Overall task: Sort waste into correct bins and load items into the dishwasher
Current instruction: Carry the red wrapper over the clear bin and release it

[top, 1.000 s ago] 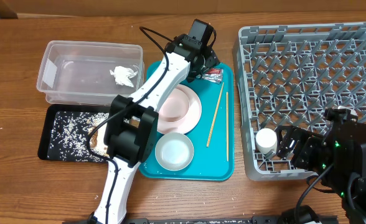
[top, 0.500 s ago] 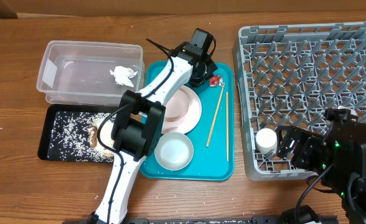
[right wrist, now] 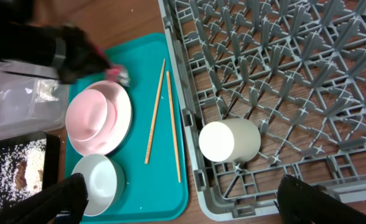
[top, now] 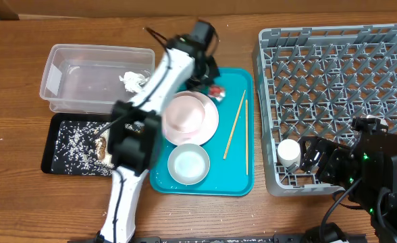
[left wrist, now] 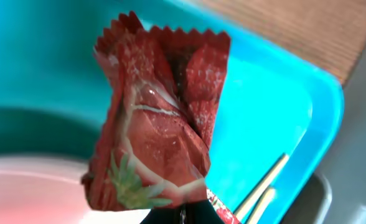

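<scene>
Wrapper (left wrist: 158, 118) pinched in L hand (top: 212, 84) over teal tray (top: 231, 179), plate (top: 190, 119) + chopsticks (top: 234, 125) nearby; R hand (right wrist: 183, 190) wide, empty.

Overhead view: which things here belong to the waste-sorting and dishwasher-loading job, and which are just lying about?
Part of the job: red wrapper, tissue, rice, clear tub, black tray, teal tray, plate, bowl, chopsticks, cup, grey dish rack.

Just lying about: wooden table.
</scene>
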Available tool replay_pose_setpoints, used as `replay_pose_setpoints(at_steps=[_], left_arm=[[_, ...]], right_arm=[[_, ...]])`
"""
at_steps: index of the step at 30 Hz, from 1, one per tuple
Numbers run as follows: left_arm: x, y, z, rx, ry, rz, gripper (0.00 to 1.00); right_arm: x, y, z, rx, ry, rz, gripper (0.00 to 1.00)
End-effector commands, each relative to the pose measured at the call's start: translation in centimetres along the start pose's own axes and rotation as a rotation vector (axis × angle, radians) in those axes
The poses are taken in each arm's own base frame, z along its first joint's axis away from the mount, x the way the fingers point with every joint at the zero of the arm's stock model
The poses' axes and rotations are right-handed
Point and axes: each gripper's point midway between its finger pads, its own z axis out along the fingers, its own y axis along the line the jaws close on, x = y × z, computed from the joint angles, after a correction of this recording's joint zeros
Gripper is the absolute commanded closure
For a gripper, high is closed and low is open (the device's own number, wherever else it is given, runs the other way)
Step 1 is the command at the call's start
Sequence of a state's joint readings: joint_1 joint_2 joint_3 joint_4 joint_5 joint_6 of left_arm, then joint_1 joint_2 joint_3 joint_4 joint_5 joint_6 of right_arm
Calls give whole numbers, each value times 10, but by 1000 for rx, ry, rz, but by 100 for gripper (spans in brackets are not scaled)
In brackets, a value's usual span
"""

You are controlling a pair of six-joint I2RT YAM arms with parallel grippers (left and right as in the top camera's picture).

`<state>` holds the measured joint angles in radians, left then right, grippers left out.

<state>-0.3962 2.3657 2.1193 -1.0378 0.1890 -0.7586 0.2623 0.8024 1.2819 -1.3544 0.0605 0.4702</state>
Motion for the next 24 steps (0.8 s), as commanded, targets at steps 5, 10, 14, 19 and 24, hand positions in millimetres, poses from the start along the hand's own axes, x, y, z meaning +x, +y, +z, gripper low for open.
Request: replay_pose_setpoints(at_steps=[5,10,14,19,24], left_arm=[[-63,69,-178,-145,-349,57,96],[-72,137,-194,-308,-341,-50,89],[-73,166,-180,-332,-267,-55,46],[-69,163,-194,-318,-250,38,44],[-47,139,-257,-242,-321,76,42]], right_arm=[[-7,0,-4,3,-33,-2,0],[-7,0,-4,3,-32,-2,0],[-7,0,-4,3,-32,-2,0],[-6,-1,-4,5,-29,-3,0],[-3,-3,-4,13,-16,-3,0]])
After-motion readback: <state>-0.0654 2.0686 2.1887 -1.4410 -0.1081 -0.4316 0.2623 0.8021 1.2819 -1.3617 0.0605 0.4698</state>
